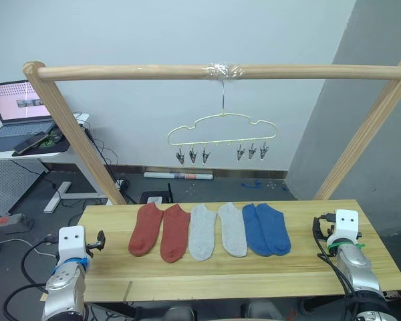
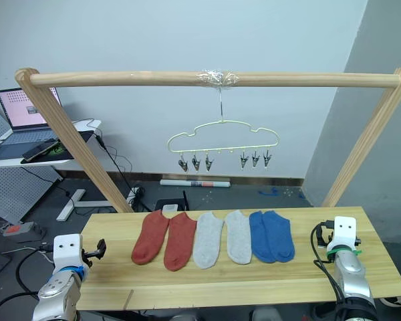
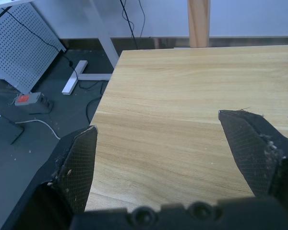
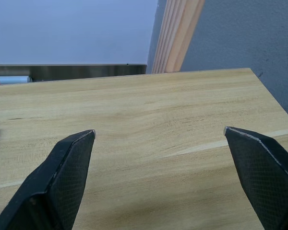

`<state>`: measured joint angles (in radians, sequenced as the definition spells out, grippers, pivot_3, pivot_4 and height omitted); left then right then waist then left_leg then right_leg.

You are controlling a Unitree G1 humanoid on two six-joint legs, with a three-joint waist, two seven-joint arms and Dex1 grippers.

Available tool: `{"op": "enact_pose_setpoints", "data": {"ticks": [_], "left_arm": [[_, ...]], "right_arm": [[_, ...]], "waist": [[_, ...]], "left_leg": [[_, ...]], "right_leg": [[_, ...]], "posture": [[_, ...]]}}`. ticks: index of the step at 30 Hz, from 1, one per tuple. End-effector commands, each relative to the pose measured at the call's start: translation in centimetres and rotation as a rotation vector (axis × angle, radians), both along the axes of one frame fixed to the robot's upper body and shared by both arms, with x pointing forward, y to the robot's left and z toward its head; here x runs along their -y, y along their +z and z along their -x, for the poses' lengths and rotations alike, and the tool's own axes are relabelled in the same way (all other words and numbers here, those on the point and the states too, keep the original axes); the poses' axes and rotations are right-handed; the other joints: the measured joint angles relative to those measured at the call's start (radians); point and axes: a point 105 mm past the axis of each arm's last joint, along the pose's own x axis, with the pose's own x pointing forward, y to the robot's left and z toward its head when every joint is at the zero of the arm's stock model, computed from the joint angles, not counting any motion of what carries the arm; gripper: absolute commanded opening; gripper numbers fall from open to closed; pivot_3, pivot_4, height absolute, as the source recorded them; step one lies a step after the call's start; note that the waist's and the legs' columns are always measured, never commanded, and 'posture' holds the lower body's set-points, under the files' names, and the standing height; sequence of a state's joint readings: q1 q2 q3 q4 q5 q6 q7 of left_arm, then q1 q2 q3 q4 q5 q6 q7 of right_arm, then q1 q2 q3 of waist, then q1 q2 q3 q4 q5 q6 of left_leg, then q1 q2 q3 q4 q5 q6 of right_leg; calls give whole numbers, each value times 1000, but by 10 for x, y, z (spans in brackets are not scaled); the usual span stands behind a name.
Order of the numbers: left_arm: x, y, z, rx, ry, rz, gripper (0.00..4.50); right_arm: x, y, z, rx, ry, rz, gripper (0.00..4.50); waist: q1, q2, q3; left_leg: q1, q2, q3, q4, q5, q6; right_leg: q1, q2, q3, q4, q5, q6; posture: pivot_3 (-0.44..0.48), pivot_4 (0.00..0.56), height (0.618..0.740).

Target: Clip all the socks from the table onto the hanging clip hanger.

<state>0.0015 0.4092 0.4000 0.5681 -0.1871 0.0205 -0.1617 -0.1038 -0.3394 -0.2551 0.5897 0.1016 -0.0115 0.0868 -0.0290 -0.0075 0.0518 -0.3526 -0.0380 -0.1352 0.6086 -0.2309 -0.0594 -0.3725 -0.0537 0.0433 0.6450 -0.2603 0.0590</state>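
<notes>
Pale plank table (image 1: 307, 267) beneath a wooden pole frame (image 1: 120, 70), with six socks laid out and both grippers idle.

Across the table's far half lay a row of ankle socks, side by side: two rust-red socks (image 1: 159, 231) toward the robot's left, two light grey socks (image 1: 217, 231) in the middle, two blue socks (image 1: 266, 229) toward the right. Above them the yellow-green clip hanger (image 1: 222, 128) hung by its hook from the frame's top pole, its six dark clips bare. At the table's left end the left gripper (image 3: 158, 139) hovered with fingers spread wide, grasping nothing; at the right end the right gripper (image 4: 159, 143) was likewise wide apart and empty. A laptop (image 1: 20, 107) sat on a side desk behind.
</notes>
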Motion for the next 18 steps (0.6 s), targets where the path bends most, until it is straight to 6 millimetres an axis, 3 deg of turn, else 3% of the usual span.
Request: {"op": "enact_pose_setpoints", "data": {"ticks": [1,18], "left_arm": [[-10,15,-4,39,24,-29,4472],[-13,31,4,119,27,-20,4472]], "right_arm": [[6,17,-11,62,-12,14,4500],[-3,20,-13,77,29,21,4500]], "waist": [[0,0,0],[0,0,0]], "left_leg": [[0,0,0,0,0,0],[0,0,0,0,0,0]], "right_leg": [[0,0,0,0,0,0],[0,0,0,0,0,0]], "posture": [[35,0,740],[39,8,740]]}}
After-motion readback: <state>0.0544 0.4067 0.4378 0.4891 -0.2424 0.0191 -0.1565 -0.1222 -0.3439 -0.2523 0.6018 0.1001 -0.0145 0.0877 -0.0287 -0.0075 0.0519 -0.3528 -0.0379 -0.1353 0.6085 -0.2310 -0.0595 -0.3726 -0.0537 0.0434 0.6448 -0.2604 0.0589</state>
